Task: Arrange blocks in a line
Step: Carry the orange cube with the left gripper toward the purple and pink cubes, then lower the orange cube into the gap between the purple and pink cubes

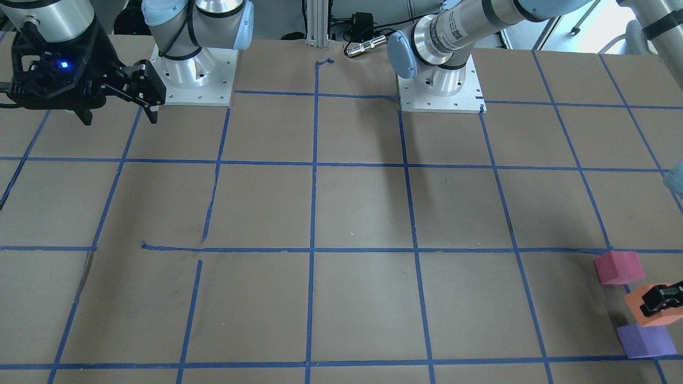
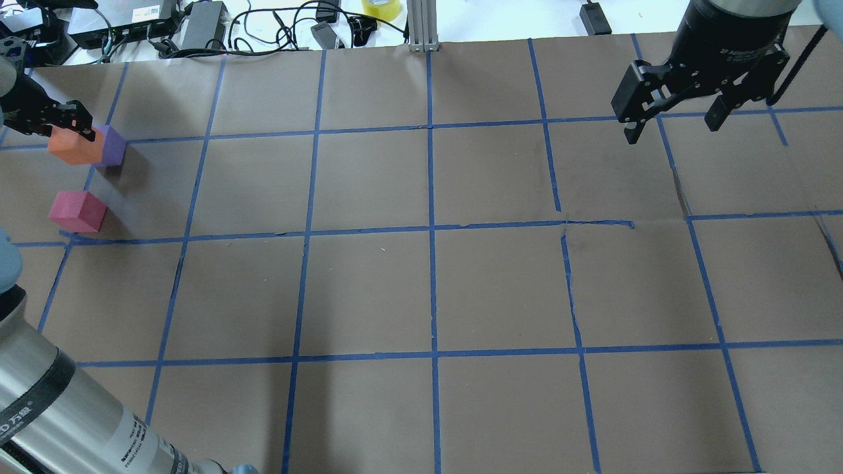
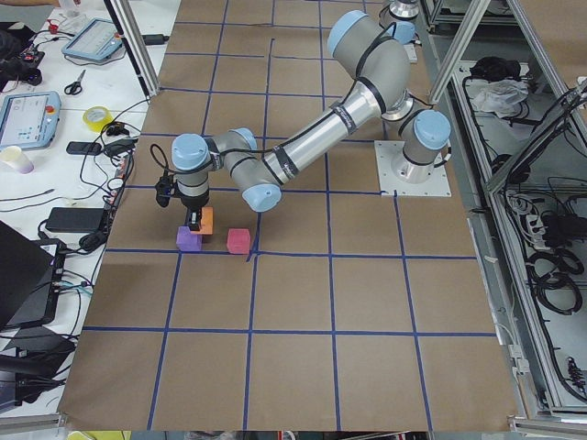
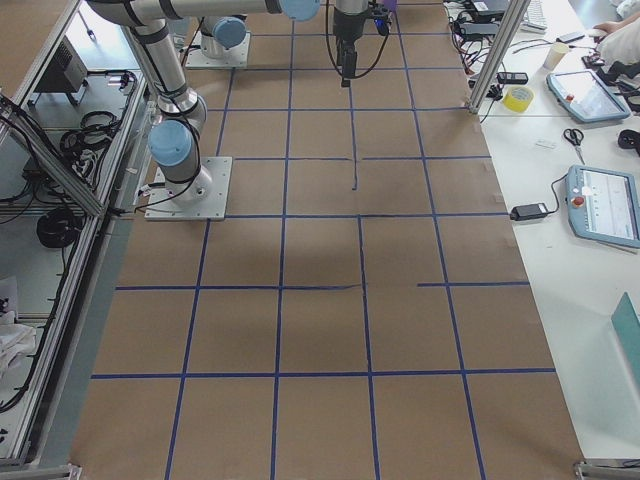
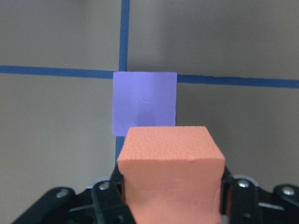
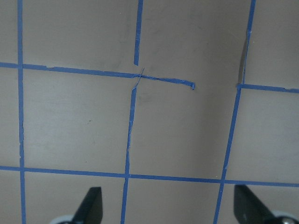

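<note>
My left gripper (image 2: pixel 69 128) is shut on the orange block (image 2: pixel 71 147), holding it right beside the purple block (image 2: pixel 112 146) at the table's far left. In the left wrist view the orange block (image 5: pixel 172 170) sits between the fingers, with the purple block (image 5: pixel 145 102) just beyond it on a tape crossing. The red-pink block (image 2: pixel 77 211) lies on the table a little nearer the robot, apart from the other two. The three also show in the front view: red-pink (image 1: pixel 619 267), orange (image 1: pixel 648 306), purple (image 1: pixel 645 341). My right gripper (image 2: pixel 672 122) is open and empty, high over the far right.
The brown table (image 2: pixel 428 289) carries a blue tape grid. Cables, power bricks and a tape roll (image 2: pixel 380 8) lie past the far edge. The arm bases (image 1: pixel 195 80) stand at the robot's side. The left forearm (image 2: pixel 59 408) crosses the near left corner.
</note>
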